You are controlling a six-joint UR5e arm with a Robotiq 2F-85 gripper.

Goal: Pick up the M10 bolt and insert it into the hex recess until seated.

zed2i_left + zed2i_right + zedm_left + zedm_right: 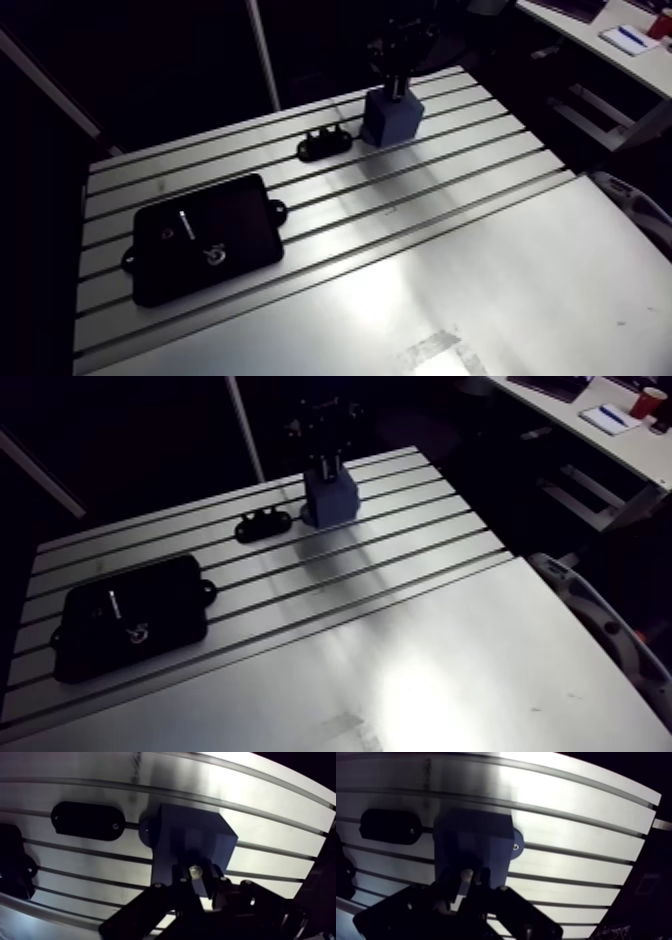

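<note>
Hand (196,875) narrow, pinching bolt (195,871) just above blue block (192,834) on table (260,797). We judge bolt rigid, slick steel; grip shank firmly or it twists.

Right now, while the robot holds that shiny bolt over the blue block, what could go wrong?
The hex recess is not visible under the gripper, so the bolt might meet the blue block off-centre and jam. The bolt looks pinched only at the gripper's very tip, so it might tilt or slip. The black oval part lies near the block and could get bumped.
</note>
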